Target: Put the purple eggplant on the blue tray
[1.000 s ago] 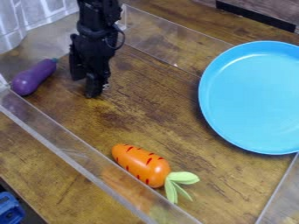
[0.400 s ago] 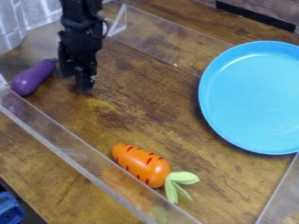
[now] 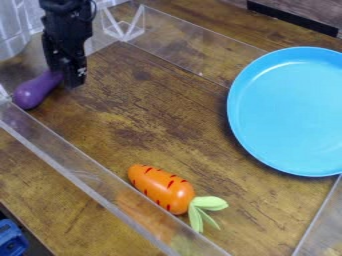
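Hovering at the stem end of the small glossy purple eggplant (image 3: 38, 88), far left of the round light-blue plastic tray (image 3: 287, 95), the black gripper (image 3: 67, 75), finger spread indiscernible, seemingly approached to grasp, next needing to descend and pinch.

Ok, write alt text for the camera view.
A black robot gripper hangs right beside a purple eggplant at the far left of a wooden table. An empty blue tray sits on the right, and an orange carrot lies near the front.
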You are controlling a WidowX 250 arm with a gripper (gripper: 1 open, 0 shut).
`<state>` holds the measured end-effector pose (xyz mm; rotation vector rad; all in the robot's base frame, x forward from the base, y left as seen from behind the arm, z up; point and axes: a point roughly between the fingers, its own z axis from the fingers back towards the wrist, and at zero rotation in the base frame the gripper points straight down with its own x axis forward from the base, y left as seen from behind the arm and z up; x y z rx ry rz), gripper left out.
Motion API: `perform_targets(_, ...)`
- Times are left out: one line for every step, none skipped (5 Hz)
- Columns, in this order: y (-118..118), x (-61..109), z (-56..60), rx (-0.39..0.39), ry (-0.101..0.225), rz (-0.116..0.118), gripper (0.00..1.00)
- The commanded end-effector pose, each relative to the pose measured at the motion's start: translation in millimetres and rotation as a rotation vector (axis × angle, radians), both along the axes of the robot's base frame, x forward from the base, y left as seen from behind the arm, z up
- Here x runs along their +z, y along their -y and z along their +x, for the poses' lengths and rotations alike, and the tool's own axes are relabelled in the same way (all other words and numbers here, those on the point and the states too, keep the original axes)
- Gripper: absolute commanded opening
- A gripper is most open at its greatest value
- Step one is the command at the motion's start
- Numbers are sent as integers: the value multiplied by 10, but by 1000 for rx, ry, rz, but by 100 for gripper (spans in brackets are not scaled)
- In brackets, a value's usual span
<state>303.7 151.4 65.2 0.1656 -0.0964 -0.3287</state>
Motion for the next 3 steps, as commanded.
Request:
perform_targets(-96, 208, -50, -8, 77, 30, 100)
perform_targets(-284, 188, -73, 1, 90, 27, 100)
perform_targets(-363, 139, -97, 4, 94, 21, 100)
